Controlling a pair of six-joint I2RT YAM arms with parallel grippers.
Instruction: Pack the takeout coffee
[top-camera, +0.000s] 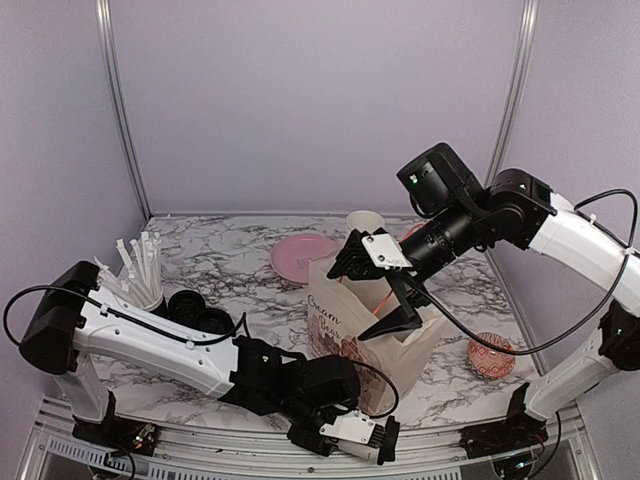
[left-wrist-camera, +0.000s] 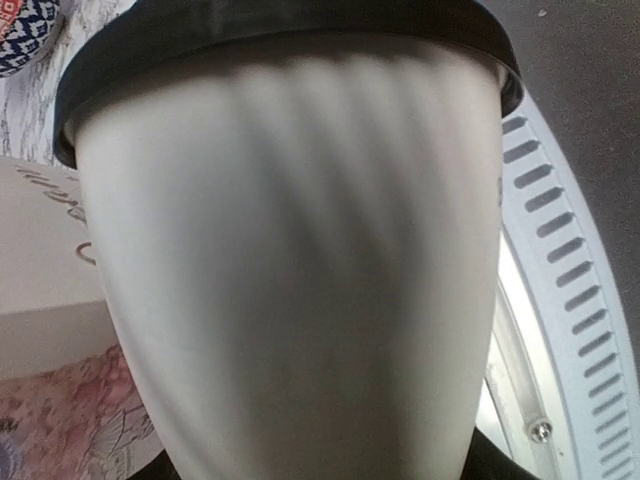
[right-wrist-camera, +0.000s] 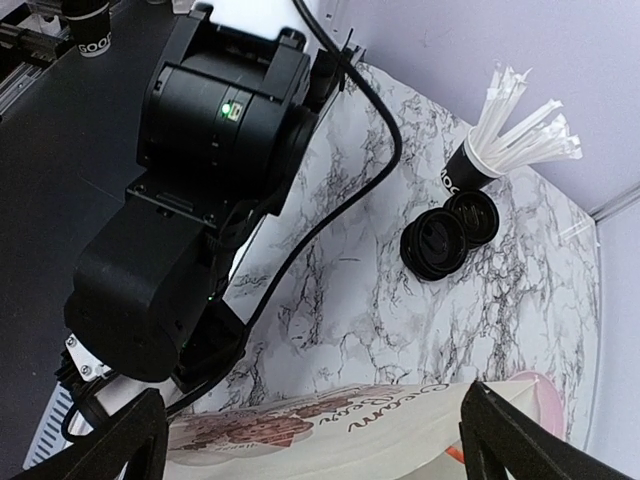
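Left arm lies low along the near edge of the marble tabletop (top-camera: 230, 260), with the left end effector (top-camera: 375, 440) out over the frame rail just in front of the paper bag (top-camera: 335, 320). Left wrist view is almost all takeout coffee cup (left-wrist-camera: 290, 280): white wall, black lid rim across the top of the view, right up against the camera. The fingers don't show there, so cannot tell whether the left end effector is clamped on the cup or only around it (the cup itself can be only partly made out in the top view). In that same view the bag wall sits at left and a slotted rail (left-wrist-camera: 560, 260) at right. Right end effector (top-camera: 375, 292) hangs over the bag's open mouth with its jaws spread wide apart, lower finger down at the bag's top edge; right wrist view has the two fingertips in the bottom corners with the bag rim between them. Elsewhere on the tabletop: straw cup (top-camera: 148, 290) at left, loose black lids (top-camera: 200, 315) just beside it, pink plate (top-camera: 303, 255) behind the bag, patterned bowl (top-camera: 490, 355) right of the bag near the right arm's base
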